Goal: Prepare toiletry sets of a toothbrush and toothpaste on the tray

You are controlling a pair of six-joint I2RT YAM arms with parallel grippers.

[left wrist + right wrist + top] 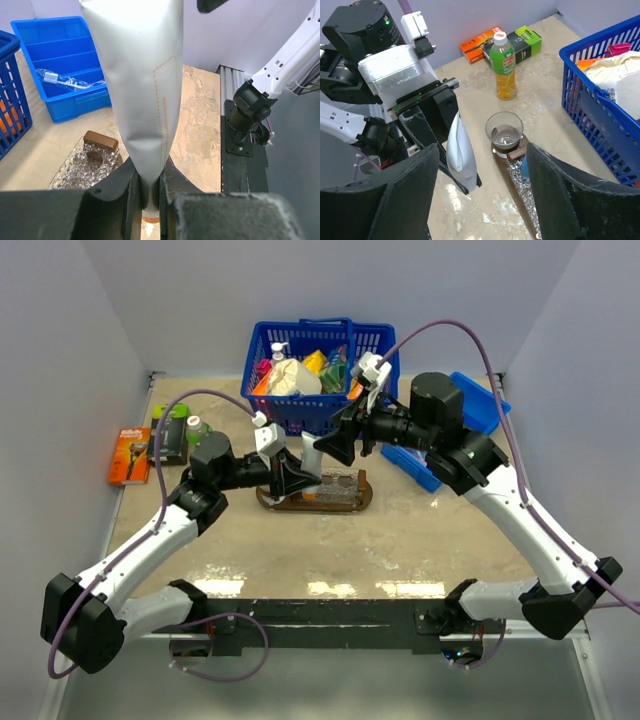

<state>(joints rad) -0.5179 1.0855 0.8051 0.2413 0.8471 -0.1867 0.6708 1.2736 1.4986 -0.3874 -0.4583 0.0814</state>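
Left claw (150,186): I see it clamped on the lower end of the pale toothpaste tube (140,90), both fingers pressed against its sides.
Pale toothpaste tube: it stands upright in that grip, flat sealed end up. In the top view it is near the tray's middle.
Right claw (481,150): its fingers are spread wide with nothing gripped between them. It hangs above the tray, at 1 o'clock from the tube in the top view. I cannot tell whether it touches the tube's top.
Tray (366,496): a dark oval board lying crosswise at the middle of the surface (400,540), with bubble wrap (340,485) on it.
Glass cup (504,131): stands upright on one end of the tray, just beside the held tube in my right wrist view.
Blue item (524,167): a small blue shape on the bubble wrap, half hidden by my right finger. I cannot tell what it is.
Toothbrush (62,80): in clear wrapping, lying inside the blue bin (75,107), well apart from the tray.
Blue bin: at 2 o'clock from the tray in the top view.
Blue basket (300,415): at 12 o'clock from the tray, full of mixed goods.
Green bottle (503,65): upright at 10 o'clock from the tray in the top view.
Boxes: an orange box (130,455) and a black-and-green box (170,435) lie side by side near the surface's 9 o'clock edge.
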